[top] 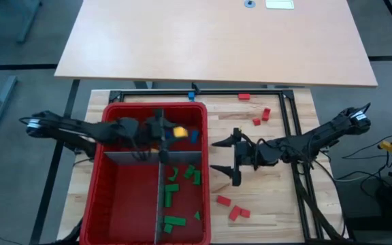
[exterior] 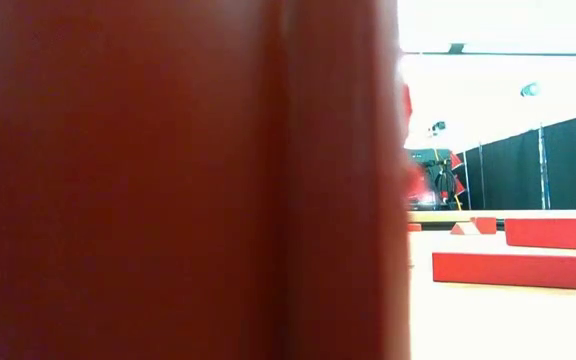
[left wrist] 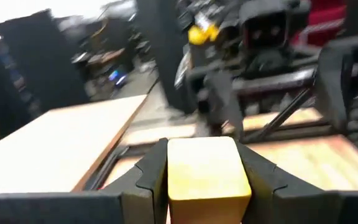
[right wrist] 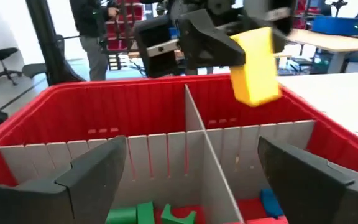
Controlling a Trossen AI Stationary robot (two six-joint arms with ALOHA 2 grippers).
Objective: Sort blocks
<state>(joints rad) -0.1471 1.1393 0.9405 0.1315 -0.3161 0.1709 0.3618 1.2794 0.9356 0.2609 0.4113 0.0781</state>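
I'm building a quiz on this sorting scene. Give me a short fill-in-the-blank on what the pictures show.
1. The left gripper is shut on a ____ block.
2. The right gripper is ____ and holds nothing.
3. The loose blocks on the table outside the red bin are all ____.

Missing words: yellow; open; red

My overhead feed is evenly lit. My low feed is mostly a blurred close wall of the red bin (exterior: 178,180), beyond it overexposed white glare. Left wrist background is motion-blurred.

Glossy red plastic bin (top: 107,178), pale matt wood-grain table (top: 271,197).
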